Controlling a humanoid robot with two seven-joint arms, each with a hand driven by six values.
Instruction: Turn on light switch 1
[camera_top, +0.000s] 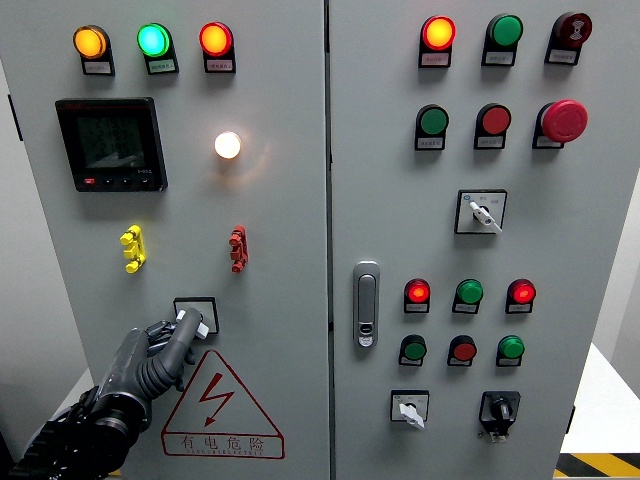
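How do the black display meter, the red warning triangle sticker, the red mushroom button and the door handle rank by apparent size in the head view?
1. red warning triangle sticker
2. black display meter
3. door handle
4. red mushroom button

An industrial electrical room is showing here. A grey control cabinet (300, 200) is filling the view, carrying indicator lamps (152, 40), a digital meter (110, 143), an emergency-stop button (564, 120) and a high-voltage warning triangle (222, 410).

At the lower left of the frame, a triangular warning sign (222, 410) with a red border and a red lightning bolt is stuck to the grey cabinet door (270, 220); its bottom strip carries the Chinese characters 有电危险. The small label plates (160, 66) under the lamps and buttons, and the meter display (110, 143) at upper left, are too small to read.
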